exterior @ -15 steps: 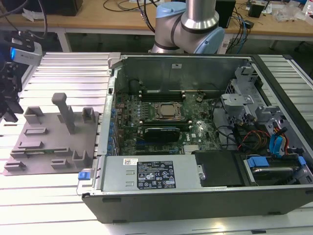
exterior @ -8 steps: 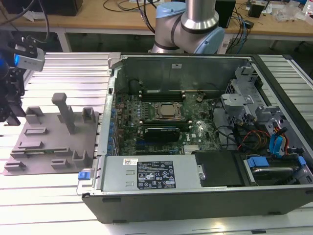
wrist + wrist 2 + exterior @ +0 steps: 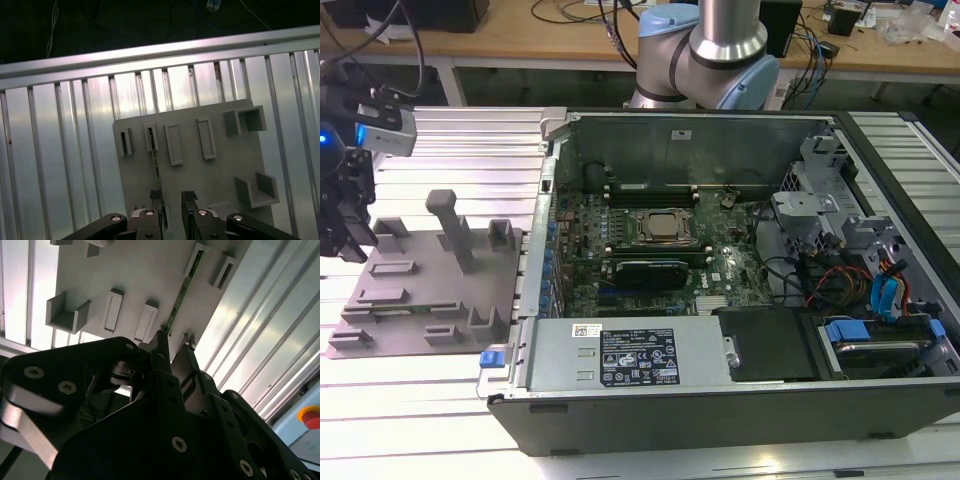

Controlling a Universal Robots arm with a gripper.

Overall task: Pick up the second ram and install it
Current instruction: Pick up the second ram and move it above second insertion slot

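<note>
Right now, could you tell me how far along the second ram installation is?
Early stage. Done: the gripper is over the grey holder, open, poised at one end of the second ram. In hand: nothing; the stick lies edge-up in its slot. Left: it is not yet gripped, lifted or seated in the motherboard inside the open case.

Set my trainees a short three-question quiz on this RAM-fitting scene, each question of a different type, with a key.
1. True or false: the gripper hangs over the open computer case.
2. The green ram stick nearest the gripper is: A) seated on the motherboard; B) standing on edge in the grey holder tray; C) lying flat on the slatted table.
3. Fill the gap: the gripper is ____ (open or shut).
Key: 1 false, it is over the tray; 2 B; 3 open.
</note>
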